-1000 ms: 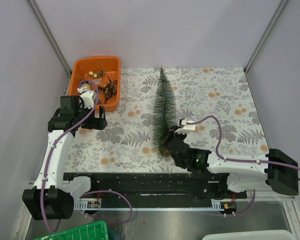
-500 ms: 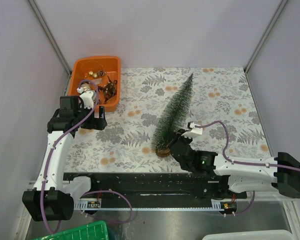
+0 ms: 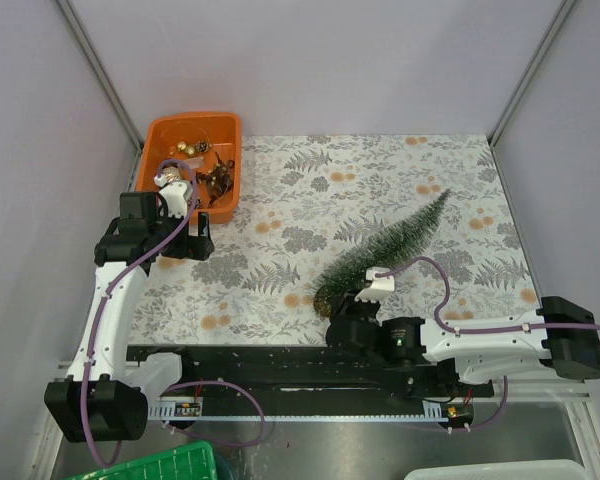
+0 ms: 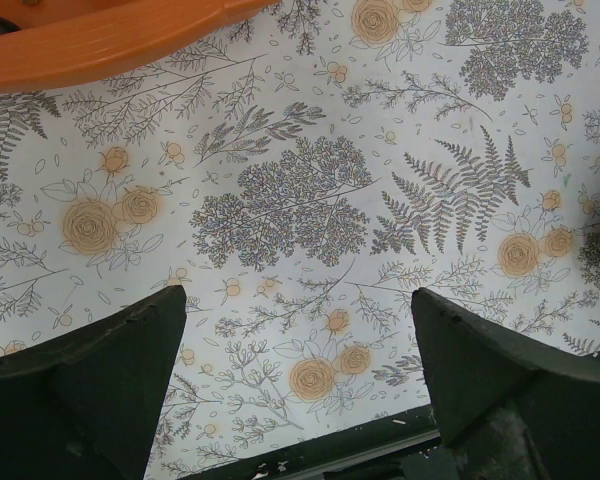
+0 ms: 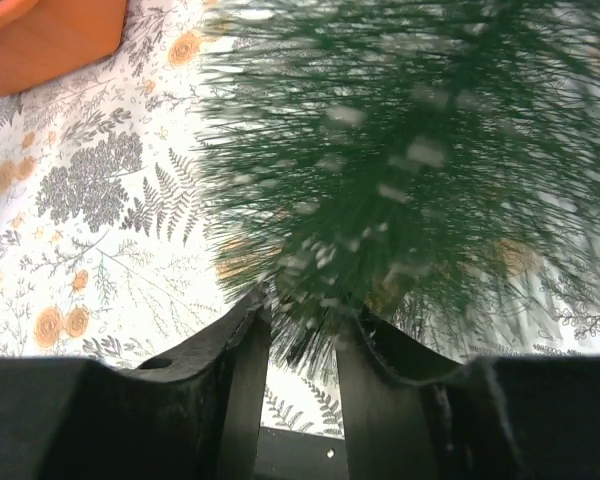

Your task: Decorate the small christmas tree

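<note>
The small christmas tree (image 3: 380,255) lies tilted across the floral mat, its tip toward the right rear and its brown base (image 3: 325,300) at the near middle. My right gripper (image 3: 348,305) sits at that base. In the right wrist view the tree (image 5: 400,150) is blurred, and loose bristles hang into the gap of my right gripper (image 5: 302,325), whose jaws stand apart. My left gripper (image 3: 192,243) hovers open over bare mat just in front of the orange tray (image 3: 155,130); nothing lies between the fingers of the left gripper (image 4: 300,300).
The orange tray holds small gold and brown ornaments (image 3: 205,165) at the rear left. Its rim (image 4: 100,45) shows in the left wrist view, and its corner (image 5: 40,45) in the right. A green basket (image 3: 150,465) and a white bin (image 3: 500,470) lie below the table's near edge.
The tree has swung from upright down to the right. My right gripper's jaws have parted and the right arm has dropped nearer the table edge. The left arm is still.
</note>
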`<state>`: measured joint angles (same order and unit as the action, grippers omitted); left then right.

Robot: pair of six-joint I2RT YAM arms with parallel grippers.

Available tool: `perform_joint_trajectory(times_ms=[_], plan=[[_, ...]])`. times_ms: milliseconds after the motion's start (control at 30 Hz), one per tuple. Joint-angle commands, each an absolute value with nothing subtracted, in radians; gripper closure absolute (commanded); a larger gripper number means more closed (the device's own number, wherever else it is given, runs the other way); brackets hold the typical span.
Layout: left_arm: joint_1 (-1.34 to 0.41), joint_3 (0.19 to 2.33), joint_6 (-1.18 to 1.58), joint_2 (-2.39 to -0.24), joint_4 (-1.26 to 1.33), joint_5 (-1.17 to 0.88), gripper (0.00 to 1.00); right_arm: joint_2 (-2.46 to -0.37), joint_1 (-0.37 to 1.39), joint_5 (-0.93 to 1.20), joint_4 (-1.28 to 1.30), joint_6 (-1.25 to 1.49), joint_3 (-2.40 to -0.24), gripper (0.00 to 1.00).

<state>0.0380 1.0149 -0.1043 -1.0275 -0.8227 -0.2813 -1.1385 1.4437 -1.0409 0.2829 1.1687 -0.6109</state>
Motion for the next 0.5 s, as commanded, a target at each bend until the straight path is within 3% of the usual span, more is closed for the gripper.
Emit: perform_joint_trajectory(times_ms=[0, 167, 300, 467], plan=[[0.043, 1.031, -0.106, -1.025, -0.805, -0.281, 0.01, -1.160, 1.491, -1.134, 0.364, 1.243, -0.681, 0.60], [0.041, 1.032, -0.100, -1.029, -0.798, -0.290, 0.01, -1.193, 1.511, -1.144, 0.405, 1.218, -0.725, 0.58], [0.043, 1.037, -0.103, -1.038, -0.796, -0.288, 0.01, -1.158, 1.514, -1.167, 0.661, 1.316, -0.849, 0.35], [0.041, 1.063, -0.095, -1.074, -0.773, -0.305, 0.01, -1.026, 1.516, -1.189, 0.747, 1.272, -0.933, 0.17]])
